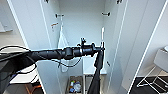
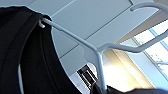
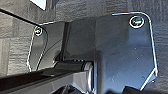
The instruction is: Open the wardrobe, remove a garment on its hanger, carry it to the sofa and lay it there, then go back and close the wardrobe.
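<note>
The wardrobe (image 1: pixel 82 22) stands open in front of me, its white doors swung out to both sides. My left arm reaches in from the left, and my left gripper (image 1: pixel 101 49) is shut on the white hanger (image 1: pixel 102 35), which stands tilted on end above it. The black garment (image 1: pixel 97 75) hangs limp from the hanger, down past the wardrobe's lower shelf. In the left wrist view the hanger (image 2: pixel 97 51) shows close up with its hook towards the ceiling, and the garment (image 2: pixel 22 50) is draped over one shoulder of it.
A white shirt (image 1: pixel 62 41) hangs inside the wardrobe at the left. A box of small items (image 1: pixel 75 86) sits on the wardrobe floor. The open doors (image 1: pixel 140 37) flank my arm. A white chair (image 1: pixel 160 62) stands at the right on dark carpet (image 3: pixel 15 55).
</note>
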